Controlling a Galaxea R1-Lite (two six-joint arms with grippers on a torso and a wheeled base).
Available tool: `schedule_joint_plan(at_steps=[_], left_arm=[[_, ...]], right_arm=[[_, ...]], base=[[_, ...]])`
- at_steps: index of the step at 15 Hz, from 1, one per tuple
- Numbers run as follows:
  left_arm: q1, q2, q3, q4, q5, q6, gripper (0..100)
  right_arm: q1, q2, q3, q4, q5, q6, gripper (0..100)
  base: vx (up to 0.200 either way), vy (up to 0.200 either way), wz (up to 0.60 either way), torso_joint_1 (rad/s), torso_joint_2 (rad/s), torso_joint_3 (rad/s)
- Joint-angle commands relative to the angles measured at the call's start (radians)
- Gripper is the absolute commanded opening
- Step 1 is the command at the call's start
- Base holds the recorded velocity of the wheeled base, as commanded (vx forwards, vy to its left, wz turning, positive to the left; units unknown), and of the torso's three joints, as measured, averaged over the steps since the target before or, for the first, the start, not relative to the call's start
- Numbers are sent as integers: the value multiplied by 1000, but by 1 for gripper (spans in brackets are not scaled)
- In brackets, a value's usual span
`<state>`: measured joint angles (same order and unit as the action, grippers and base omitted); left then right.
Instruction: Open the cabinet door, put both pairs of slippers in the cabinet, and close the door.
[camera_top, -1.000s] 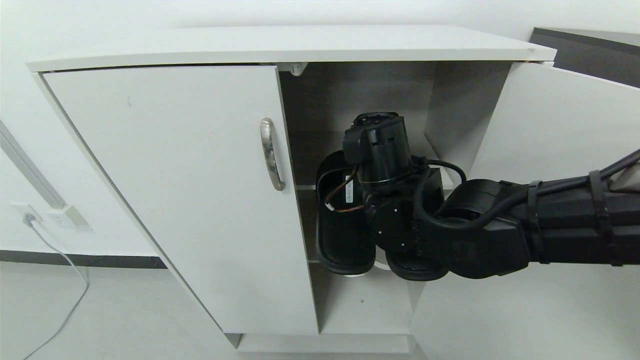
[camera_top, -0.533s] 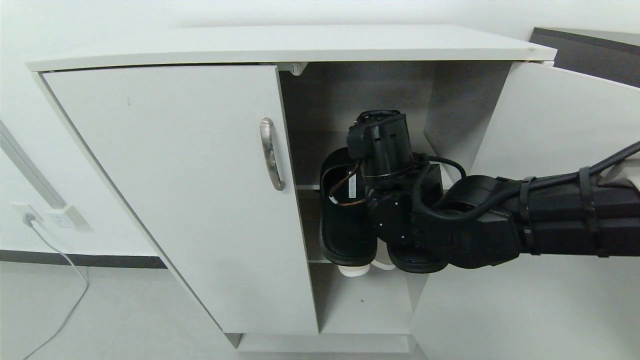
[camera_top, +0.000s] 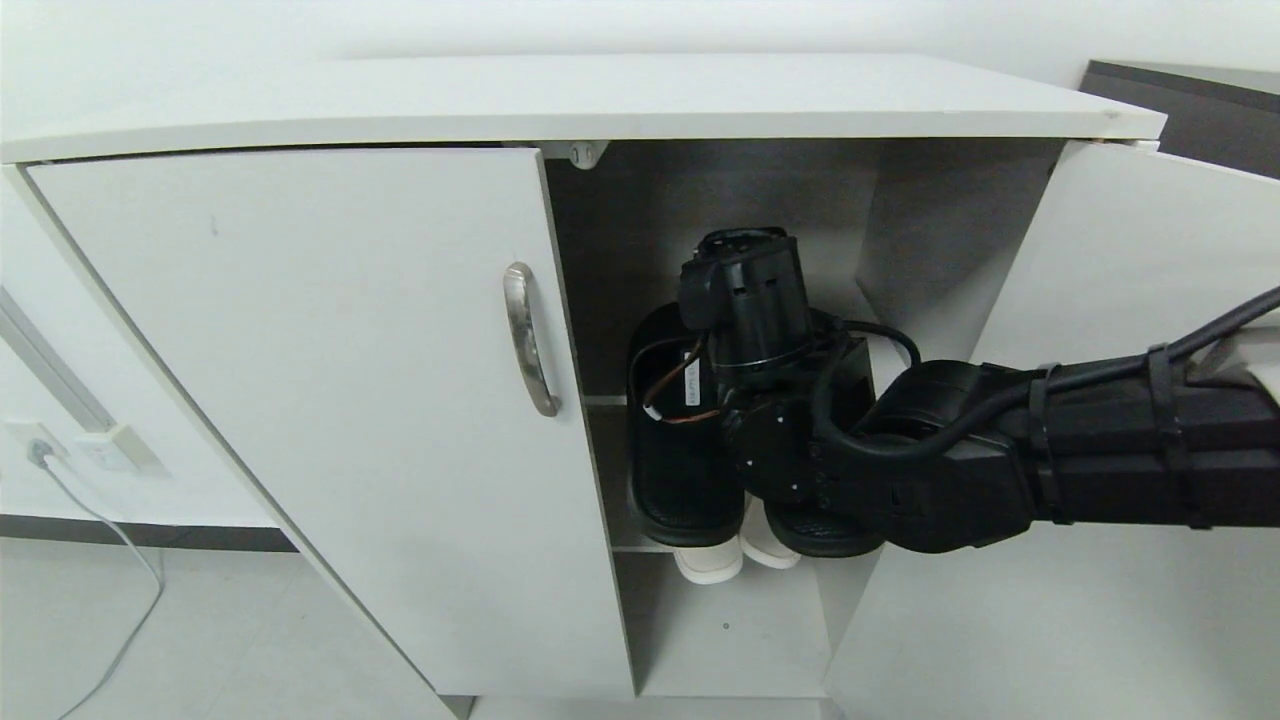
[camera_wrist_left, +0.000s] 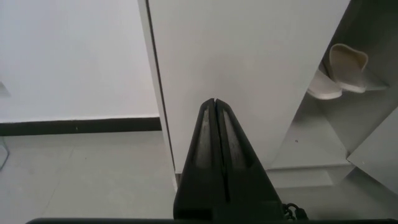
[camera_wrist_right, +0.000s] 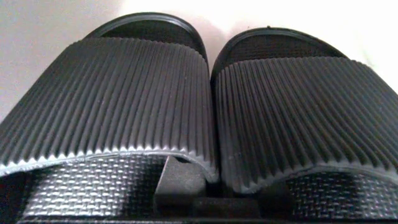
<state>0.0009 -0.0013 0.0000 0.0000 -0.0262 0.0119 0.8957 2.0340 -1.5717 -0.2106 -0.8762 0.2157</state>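
The white cabinet (camera_top: 600, 95) has its left door (camera_top: 300, 380) shut and its right door (camera_top: 1130, 260) swung open. My right gripper (camera_top: 745, 300) is inside the opening, shut on the pair of black slippers (camera_top: 680, 470), which hang at shelf height. In the right wrist view the ribbed straps of the black slippers (camera_wrist_right: 137, 99) lie side by side, with a finger (camera_wrist_right: 180, 186) on either side of their joined inner edges. The white slippers (camera_top: 712, 566) lie on the shelf under the black pair, their ends sticking out. My left gripper (camera_wrist_left: 214, 124) is shut and empty, low in front of the left door, with the white slippers (camera_wrist_left: 348, 65) off to its side.
A metal handle (camera_top: 527, 340) sits on the left door's inner edge. The cabinet's lower compartment (camera_top: 725, 625) is bare. A wall socket with a cable (camera_top: 40, 455) is at the far left, above grey floor (camera_wrist_left: 87, 174).
The head camera has shifted closer to the cabinet. My right arm has carried the black slippers further in over the shelf, and more of the white slippers shows beneath them.
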Motion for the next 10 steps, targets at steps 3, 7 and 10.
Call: schedule_joint_plan(at_steps=[3,7,10], left_arm=[[1,1,0,0,0,0,0],[1,1,0,0,0,0,0],[1,1,0,0,0,0,0]], right_arm=[[-12,11,-27,0,19,-19,0],[-64,69,-134,8,43,-52,0],[-100,117,-215,13,63,-90,0]], base=[[0,0,0,0,0,0],[0,0,0,0,0,0],[0,0,0,0,0,0]])
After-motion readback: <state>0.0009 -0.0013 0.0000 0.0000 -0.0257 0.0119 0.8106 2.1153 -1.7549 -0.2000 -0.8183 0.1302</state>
